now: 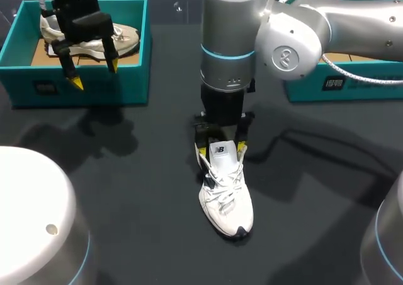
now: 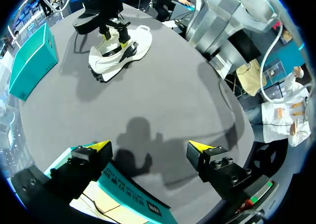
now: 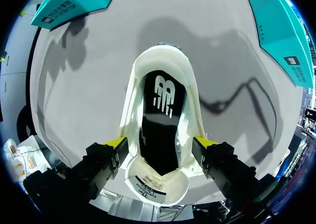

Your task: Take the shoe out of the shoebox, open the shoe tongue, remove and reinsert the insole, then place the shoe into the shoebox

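White shoe (image 1: 227, 200) stands upright on the dark desk (image 1: 126, 203) at centre, outside both boxes, toe twd. the robot, laces tied over the forefoot. Tongue (image 1: 220, 151) stands up betw. the yellow tips. Right wrist view: shoe mouth lies open w/ a black insole (image 3: 160, 115) bearing a white logo flat inside, heel collar ahead of the tips.

Right tool (image 1: 221, 149), on the arm entering from the right, points straight down over the shoe mouth. It grips the white shoe across its sides, one yellow tip pressed to each flank near the tongue.

Left tool (image 1: 94, 74) hangs w/ fingers spread wide and nothing betw. them, above the front wall of the left shoebox (image 1: 82, 83). This teal box, at the far left, holds a beige shoe (image 1: 119, 36).

Right shoebox (image 1: 308, 87), also teal, sits at the far right, partly hidden behind the right arm, well apart from the white shoe.
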Robot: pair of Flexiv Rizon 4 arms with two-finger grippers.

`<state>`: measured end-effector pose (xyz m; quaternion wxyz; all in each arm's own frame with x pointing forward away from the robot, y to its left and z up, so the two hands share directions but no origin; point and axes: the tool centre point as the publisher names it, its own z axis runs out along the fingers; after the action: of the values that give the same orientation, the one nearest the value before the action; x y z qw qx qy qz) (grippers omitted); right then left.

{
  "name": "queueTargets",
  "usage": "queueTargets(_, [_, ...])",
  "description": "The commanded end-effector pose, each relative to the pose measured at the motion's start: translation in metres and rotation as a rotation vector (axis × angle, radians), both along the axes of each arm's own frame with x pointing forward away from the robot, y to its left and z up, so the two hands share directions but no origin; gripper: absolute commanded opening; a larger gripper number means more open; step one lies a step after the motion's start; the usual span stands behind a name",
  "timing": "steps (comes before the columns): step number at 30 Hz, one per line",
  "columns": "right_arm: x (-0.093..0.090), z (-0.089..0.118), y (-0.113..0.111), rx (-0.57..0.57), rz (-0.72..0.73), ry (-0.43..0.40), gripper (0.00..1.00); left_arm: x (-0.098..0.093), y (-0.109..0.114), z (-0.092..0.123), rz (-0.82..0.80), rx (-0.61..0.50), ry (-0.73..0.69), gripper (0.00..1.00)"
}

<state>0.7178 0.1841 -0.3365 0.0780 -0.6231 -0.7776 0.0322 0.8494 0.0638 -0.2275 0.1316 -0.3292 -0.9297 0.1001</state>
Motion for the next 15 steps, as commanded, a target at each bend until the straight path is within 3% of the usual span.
queueTargets(1, [-0.006,-0.001,-0.006,0.013,-0.005,-0.008,0.87,0.001,0.000,0.000,-0.001,0.003,0.001,1.00])
queueTargets(5, [-0.008,0.000,-0.006,0.015,-0.007,-0.006,0.89,0.001,0.000,0.000,-0.001,0.003,0.001,1.00])
queueTargets(8, [-0.010,0.001,-0.006,0.018,-0.009,-0.002,0.95,0.001,0.000,0.000,-0.001,0.003,0.001,1.00])
queueTargets(15, [-0.016,0.002,-0.008,0.023,-0.022,-0.006,0.96,0.001,0.000,0.000,-0.001,0.003,0.001,1.00])
